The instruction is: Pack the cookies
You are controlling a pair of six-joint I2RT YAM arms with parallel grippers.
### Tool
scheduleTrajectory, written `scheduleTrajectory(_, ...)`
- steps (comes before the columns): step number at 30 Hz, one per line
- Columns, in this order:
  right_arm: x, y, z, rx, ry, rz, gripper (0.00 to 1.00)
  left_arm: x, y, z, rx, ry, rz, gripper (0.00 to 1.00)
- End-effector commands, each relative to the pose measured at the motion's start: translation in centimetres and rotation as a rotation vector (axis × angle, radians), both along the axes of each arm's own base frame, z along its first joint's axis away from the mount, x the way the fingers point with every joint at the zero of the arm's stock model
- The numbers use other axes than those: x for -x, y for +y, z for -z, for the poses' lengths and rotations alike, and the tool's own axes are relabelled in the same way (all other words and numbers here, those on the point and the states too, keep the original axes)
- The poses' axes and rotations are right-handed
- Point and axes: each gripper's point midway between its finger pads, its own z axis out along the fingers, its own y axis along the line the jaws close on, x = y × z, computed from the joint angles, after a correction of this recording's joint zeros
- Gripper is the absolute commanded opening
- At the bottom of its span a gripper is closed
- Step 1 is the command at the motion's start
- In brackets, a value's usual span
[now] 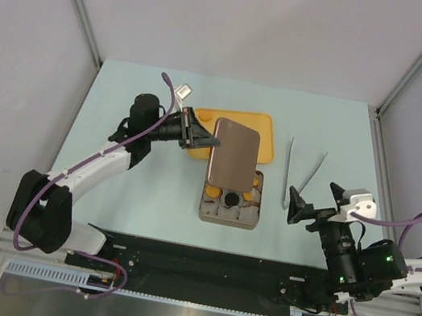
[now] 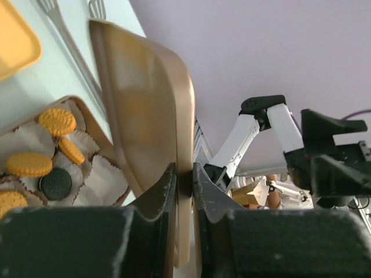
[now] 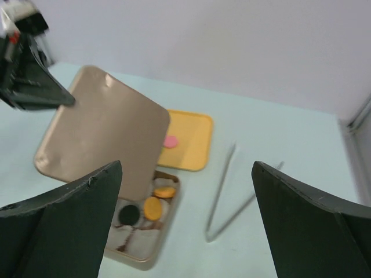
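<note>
My left gripper (image 1: 192, 131) is shut on the edge of a tan metal lid (image 1: 233, 155) and holds it tilted above the far half of the open tin (image 1: 226, 220). In the left wrist view the fingers (image 2: 165, 191) clamp the lid's rim (image 2: 184, 174). In the tin, on white paper cups, lie round orange cookies (image 2: 57, 121) and one black cookie (image 2: 55, 183). The right wrist view shows the black cookie (image 3: 129, 214), an orange cookie (image 3: 153, 208) and a pink cookie (image 3: 170, 141) on the orange tray (image 3: 194, 145). My right gripper (image 1: 294, 205) is open and empty to the right of the tin.
The orange tray (image 1: 242, 122) lies just behind the tin, partly under the lid. Metal tongs (image 1: 303, 170) lie on the table right of the tray, near my right gripper; they also show in the right wrist view (image 3: 223, 194). Grey walls close in the table.
</note>
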Motion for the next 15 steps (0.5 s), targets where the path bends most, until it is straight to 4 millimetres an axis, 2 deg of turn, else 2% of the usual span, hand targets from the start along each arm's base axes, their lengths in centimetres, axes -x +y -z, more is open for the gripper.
scheduleTrajectory(1, 0.1, 0.2, -0.9, -0.244, 0.085, -0.007, 1.00, 1.1, 0.5, -1.0, 0.026, -0.091, -0.001, 0.00)
scheduleTrajectory(7, 0.3, 0.5, -2.1, -0.486, 0.140, -0.056, 1.00, 2.7, 0.1, 0.4, 0.060, -0.055, 0.029, 0.01)
scheduleTrajectory(11, 0.6, 0.8, -2.9, -0.576, 0.161, -0.091, 1.00, 3.8, -0.8, 1.3, 0.065, -0.040, 0.066, 0.00)
scheduleTrajectory(15, 0.9, 1.4, -3.3, -0.612, 0.173, -0.132, 1.00, 4.2, -1.5, 1.4, 0.094, -0.043, 0.087, 0.00)
